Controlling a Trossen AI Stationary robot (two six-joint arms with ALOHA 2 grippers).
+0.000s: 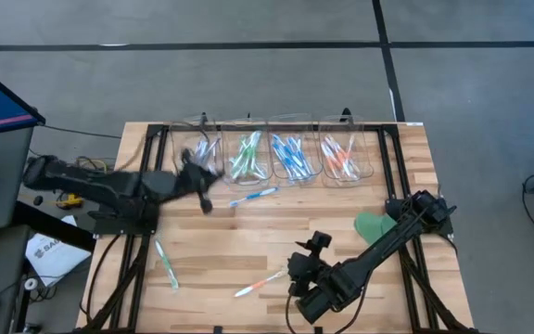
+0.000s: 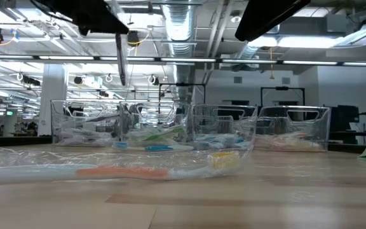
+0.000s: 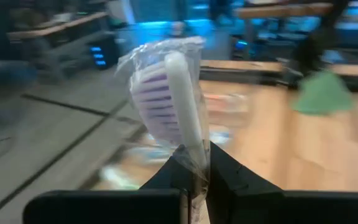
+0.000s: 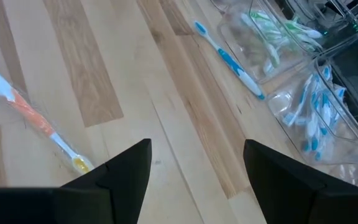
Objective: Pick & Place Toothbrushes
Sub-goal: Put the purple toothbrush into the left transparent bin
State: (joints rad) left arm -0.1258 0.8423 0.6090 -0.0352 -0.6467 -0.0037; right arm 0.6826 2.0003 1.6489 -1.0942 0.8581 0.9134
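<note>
A butcher-block table (image 1: 276, 237) is carrying a row of four clear plastic bins (image 1: 277, 147) along its far edge, each holding wrapped toothbrushes sorted by accent colour: purple (image 1: 206, 148), green (image 1: 245, 155), blue (image 1: 290, 156) and orange (image 1: 340, 158). The left gripper (image 1: 196, 178) is hovering just in front of the purple bin, its fingers (image 3: 225, 168) pressed together and pinching the handle of a purple-bristled toothbrush (image 3: 166, 93), which is sitting in a clear wrapper and pointing its head away from the wrist. The right gripper (image 1: 306, 255) is hanging over the near middle of the table with its fingers (image 4: 129, 163) spread wide and gripping nothing. Three loose toothbrushes are lying on the wood: a blue toothbrush (image 1: 253, 196) just in front of the bins, an orange toothbrush (image 1: 260, 284) near the right gripper, and a green toothbrush (image 1: 165, 263) toward the near left side. In the low view the orange one is lying across the foreground in its wrapper. A green mound-shaped object is resting on the table's right side, partly under the right arm (image 1: 387, 241).
</note>
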